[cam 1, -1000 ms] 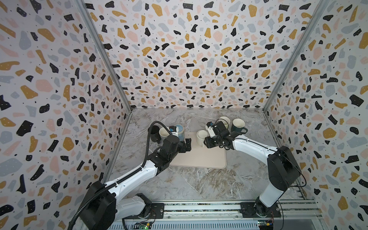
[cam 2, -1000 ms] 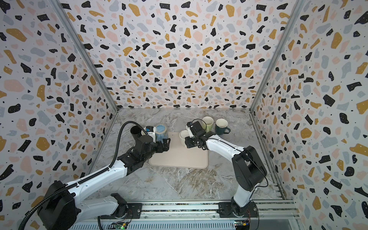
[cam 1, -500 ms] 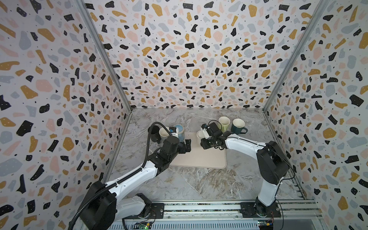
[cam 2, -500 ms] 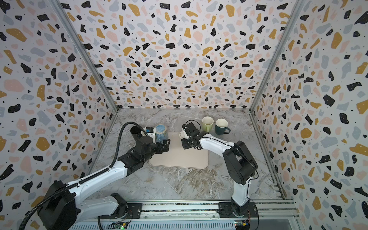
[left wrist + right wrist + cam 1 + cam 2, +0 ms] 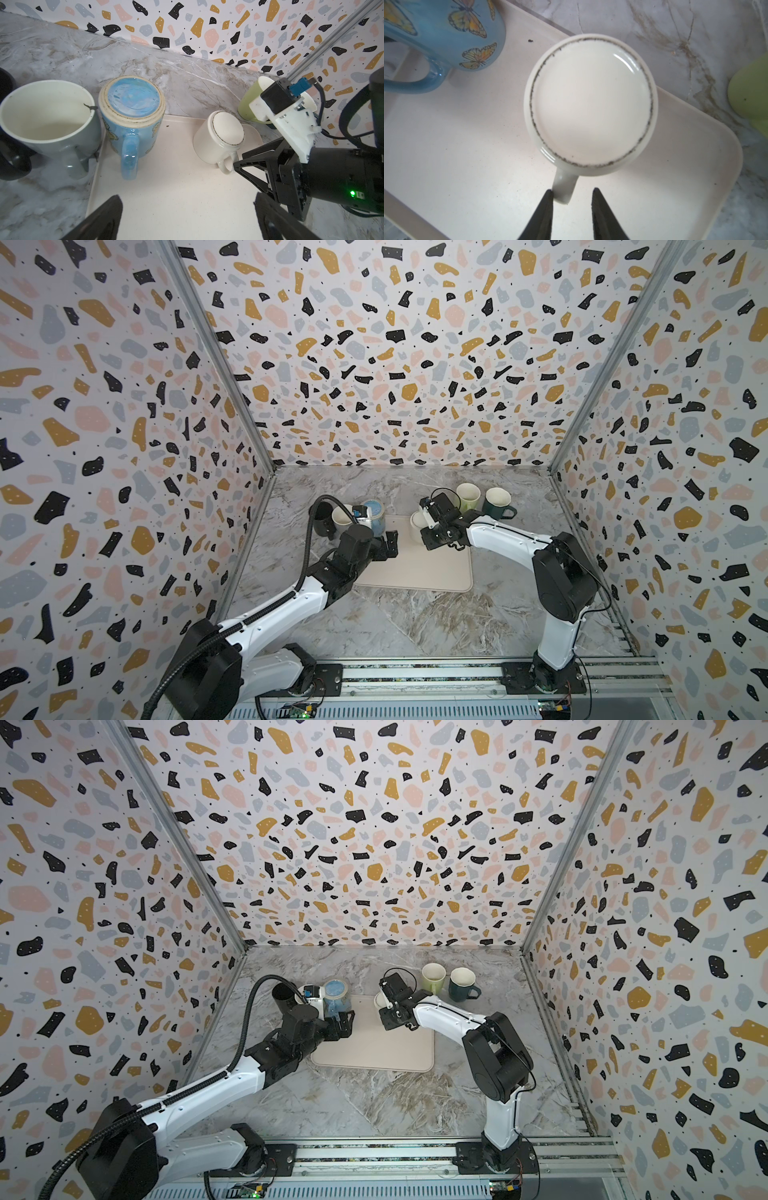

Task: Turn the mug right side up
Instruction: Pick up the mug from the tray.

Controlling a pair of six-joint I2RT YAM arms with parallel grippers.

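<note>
White mug (image 5: 591,104) is upside down, base up, on the beige tray (image 5: 467,166) at its back edge. Its handle points toward the right gripper (image 5: 572,192).

Right fingers (image 5: 546,212) are narrow, one on each side of the handle end. One finger touches the handle and the other stands just off it, so there is a gap and no clamp yet. The right arm is low over the tray, and in both top views it partly hides the mug (image 5: 415,522).

Left gripper (image 5: 188,198) hovers over the tray's front-left part. Its fingers (image 5: 104,218) are spread wide and hold nothing, well apart from the white mug.

Blue mug (image 5: 133,116), with a butterfly print, is also base up. It sits on the tray's back-left corner with its handle toward the left gripper.

Grey mug (image 5: 47,116) is upright on the bench (image 5: 395,626), just beside the blue mug and off the tray. Black mug (image 5: 322,520) stands next to it on the far left, partly hidden by the left arm's cable.

Green mug (image 5: 467,495) and dark teal mug (image 5: 496,504) are upright side by side on the bench, behind the tray's right end. The teal mug's handle points right. Can't tell if those two touch.
</note>
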